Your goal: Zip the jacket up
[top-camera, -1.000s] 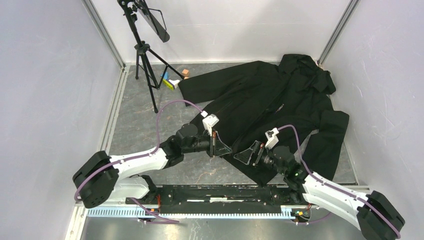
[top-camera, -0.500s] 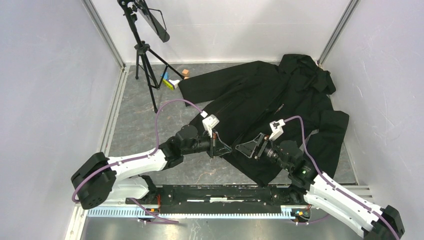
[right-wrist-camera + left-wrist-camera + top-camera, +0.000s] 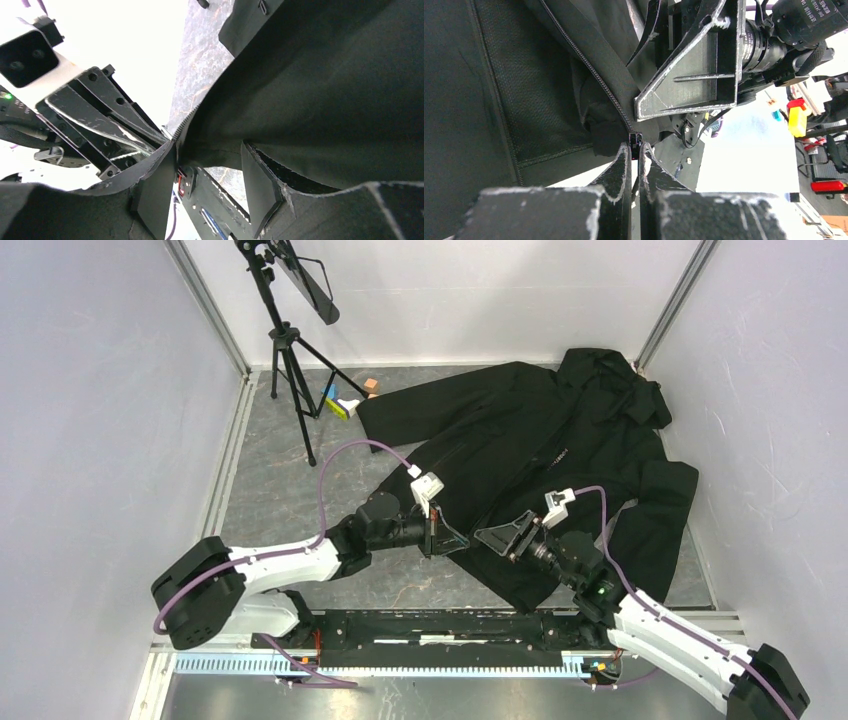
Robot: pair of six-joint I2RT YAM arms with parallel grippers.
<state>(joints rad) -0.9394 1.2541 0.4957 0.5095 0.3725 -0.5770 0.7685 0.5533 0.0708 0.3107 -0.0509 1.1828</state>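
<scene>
None of the zipper [image 3: 589,70] on the jacket [image 3: 560,440] was done up; left gripper [image 3: 635,146] pinched its bottom end, right gripper [image 3: 209,150] straddled fabric, unclenched.

Your top view looks down from above and behind the arms [image 3: 300,558], taking in the whole jacket [image 3: 540,445]. Each wrist camera looks along its own fingers [image 3: 616,172], close against the fabric. They face each other: the left shows you the right gripper [image 3: 488,542], the right shows the left gripper [image 3: 455,542], and both share the zipper [image 3: 589,70].
</scene>
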